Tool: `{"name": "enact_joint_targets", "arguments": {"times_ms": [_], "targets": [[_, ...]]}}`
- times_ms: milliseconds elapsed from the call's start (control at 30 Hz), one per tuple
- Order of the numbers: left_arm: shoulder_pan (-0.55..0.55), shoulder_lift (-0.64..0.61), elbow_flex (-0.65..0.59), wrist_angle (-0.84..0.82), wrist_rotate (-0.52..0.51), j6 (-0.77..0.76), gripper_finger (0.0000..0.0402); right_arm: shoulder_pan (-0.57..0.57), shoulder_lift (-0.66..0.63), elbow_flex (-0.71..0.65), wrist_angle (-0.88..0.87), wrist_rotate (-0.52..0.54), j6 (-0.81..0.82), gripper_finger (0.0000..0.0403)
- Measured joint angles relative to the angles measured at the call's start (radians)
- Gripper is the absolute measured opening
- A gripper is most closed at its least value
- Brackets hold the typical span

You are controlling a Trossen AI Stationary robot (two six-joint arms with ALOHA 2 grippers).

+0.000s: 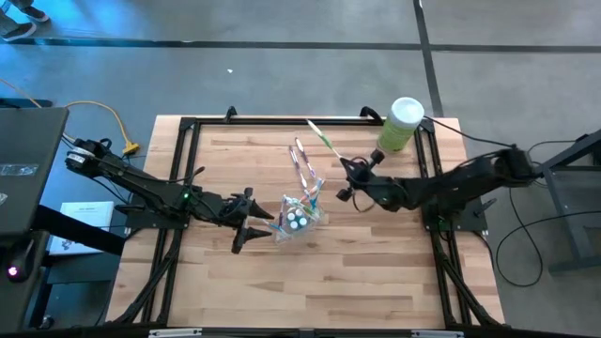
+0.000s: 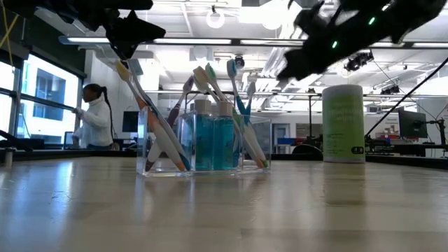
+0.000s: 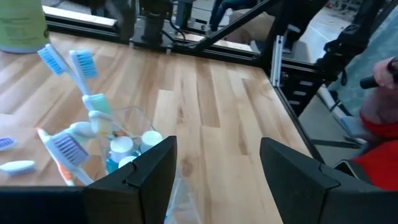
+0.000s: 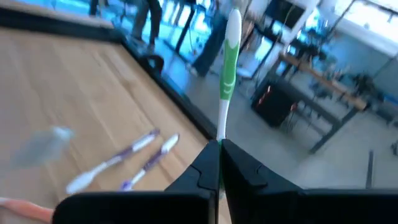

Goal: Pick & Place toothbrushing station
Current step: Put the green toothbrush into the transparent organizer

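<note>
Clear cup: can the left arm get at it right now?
Probably yes. The left pincer is open and sits right beside the clear cup, with bare wood between them. The right pincer is off to the other side, shut on a green toothbrush, so it does not block that approach.

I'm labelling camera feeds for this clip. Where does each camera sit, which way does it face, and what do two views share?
High: overhead, straight down; both arms, left gripper, right gripper, cup.
Low: table height, level across the table; cup, canister, arms overhead.
Left wrist: past its open fingers toward the cup.
Right wrist: past shut fingers holding a green toothbrush.
Shared: high and low both show cup and canister.
</note>
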State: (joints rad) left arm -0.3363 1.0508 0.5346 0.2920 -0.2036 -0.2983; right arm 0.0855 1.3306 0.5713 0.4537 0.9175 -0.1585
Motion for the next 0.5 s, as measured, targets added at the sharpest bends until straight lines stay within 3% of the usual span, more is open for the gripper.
{"name": "enact_joint_targets", "arguments": {"times_ms": [233,500], "targets": [[0.0,0.0,0.0,0.001,0.003,-0.007,0.0226,0.193,-0.119,0.0,0.038,0.105,-0.157,0.0003],[0.0,0.0,0.0,0.057,-0.014,-0.103,0.0226,0.401,-0.133,0.0,0.144,0.099,-0.321,0.0003]]}}
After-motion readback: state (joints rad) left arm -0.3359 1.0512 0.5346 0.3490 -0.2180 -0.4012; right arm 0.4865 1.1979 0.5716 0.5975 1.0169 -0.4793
